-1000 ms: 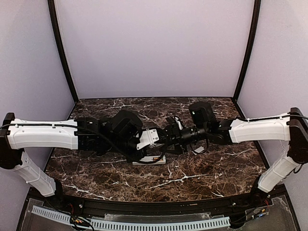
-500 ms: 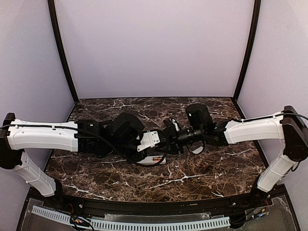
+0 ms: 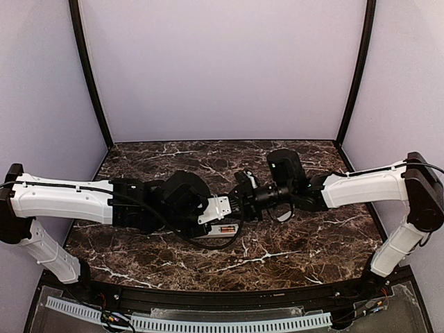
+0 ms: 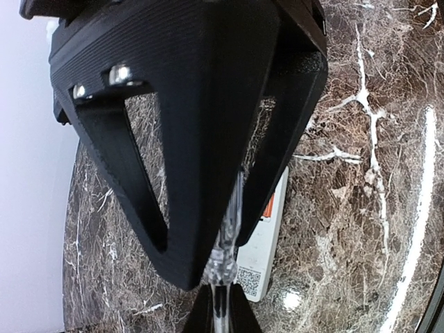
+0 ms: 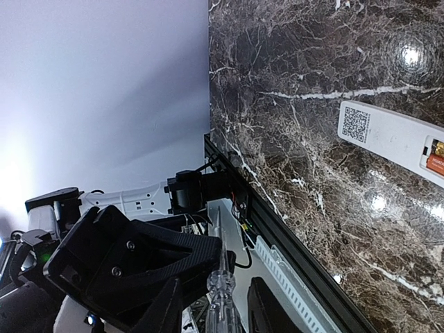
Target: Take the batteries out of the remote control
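Both arms are reaching in from the sides and meeting over the middle of the marble table point(image 3: 291, 260). My left pincer point(image 4: 220, 312) is sitting clamped on a thin grey stick point(image 4: 223, 255) with a clear handle, and no gap is showing at the fingertips. My right pincer point(image 5: 218, 309) is standing apart. Its jaws are straddling the clear handle of that same stick, and in the right wrist view a sliver of space is showing on either side, so I am recording no grip there. The stick's thin end is pointing away from the right wrist, alongside the black frame of the left pincer. The remote control point(image 5: 392, 139) is lying flat on the marble, back side up. In the top view it is sitting just on the base side of the two pincers, partly under the left wrist. In the right wrist view it is lying well apart from my right jaws. A square code label point(image 5: 356, 123) is showing at one end. The batteries point(image 5: 437, 163) are showing as an orange patch in the opened back; I cannot tell how many are sitting inside.
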Action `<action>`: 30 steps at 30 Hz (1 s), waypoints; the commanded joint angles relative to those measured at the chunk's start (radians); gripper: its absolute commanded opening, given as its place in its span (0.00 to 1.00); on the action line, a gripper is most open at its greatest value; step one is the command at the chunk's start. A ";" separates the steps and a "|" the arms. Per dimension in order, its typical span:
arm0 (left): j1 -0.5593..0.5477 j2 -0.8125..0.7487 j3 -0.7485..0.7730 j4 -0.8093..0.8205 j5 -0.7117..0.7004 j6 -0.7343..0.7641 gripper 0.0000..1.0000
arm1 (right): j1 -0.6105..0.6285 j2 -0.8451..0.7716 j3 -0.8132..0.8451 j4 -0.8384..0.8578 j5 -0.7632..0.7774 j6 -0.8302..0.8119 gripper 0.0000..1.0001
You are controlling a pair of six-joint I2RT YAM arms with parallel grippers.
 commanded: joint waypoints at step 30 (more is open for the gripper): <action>-0.027 0.010 -0.014 0.005 -0.085 0.023 0.00 | 0.010 0.027 -0.006 0.053 -0.021 0.006 0.01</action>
